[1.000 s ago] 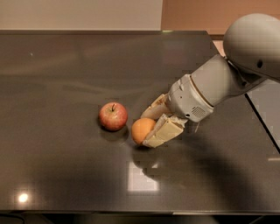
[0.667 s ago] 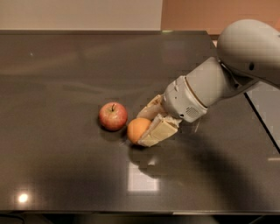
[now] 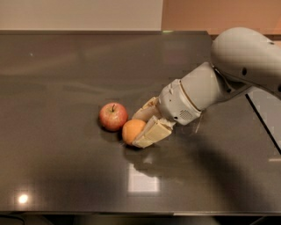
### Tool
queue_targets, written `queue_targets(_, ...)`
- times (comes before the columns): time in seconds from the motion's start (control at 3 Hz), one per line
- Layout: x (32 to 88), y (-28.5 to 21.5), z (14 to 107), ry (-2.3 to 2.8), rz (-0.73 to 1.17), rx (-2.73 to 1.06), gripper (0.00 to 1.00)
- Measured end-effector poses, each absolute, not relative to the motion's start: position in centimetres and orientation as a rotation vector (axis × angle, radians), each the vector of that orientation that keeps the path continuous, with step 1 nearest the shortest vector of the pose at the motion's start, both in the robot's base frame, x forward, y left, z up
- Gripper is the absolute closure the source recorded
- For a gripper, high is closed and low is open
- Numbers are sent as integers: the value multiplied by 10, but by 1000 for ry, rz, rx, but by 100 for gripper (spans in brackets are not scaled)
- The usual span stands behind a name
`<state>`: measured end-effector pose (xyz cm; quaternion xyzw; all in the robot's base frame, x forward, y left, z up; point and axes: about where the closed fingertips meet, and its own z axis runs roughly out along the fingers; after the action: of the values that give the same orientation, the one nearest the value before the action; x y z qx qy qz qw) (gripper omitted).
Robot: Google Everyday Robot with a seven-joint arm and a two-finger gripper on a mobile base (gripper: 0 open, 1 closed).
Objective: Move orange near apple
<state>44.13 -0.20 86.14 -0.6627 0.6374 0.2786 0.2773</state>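
The orange [image 3: 132, 130] is a plain round fruit on the dark table [image 3: 66, 79], just right of the apple [image 3: 113, 116] and close to touching it. The apple is red with yellowish patches and a short dark stem. My gripper [image 3: 139, 128] reaches in from the right on a white arm, its two cream fingers [image 3: 151, 134] parted and against the orange's right side. The orange sits low, at or on the table surface.
The table's right edge [image 3: 263, 118] runs under my arm, with a lighter surface beyond it. A bright ceiling-light reflection [image 3: 142, 178] lies on the tabletop in front of the gripper. A wall [image 3: 88, 13] rises behind the table's far edge.
My gripper has pushed the orange leftward, closing the gap to the apple. The apple has not moved.
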Motion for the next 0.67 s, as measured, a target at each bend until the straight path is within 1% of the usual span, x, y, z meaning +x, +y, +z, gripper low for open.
queue_targets(0.67, 443, -1, 864, 1688, 743, -1765, 13)
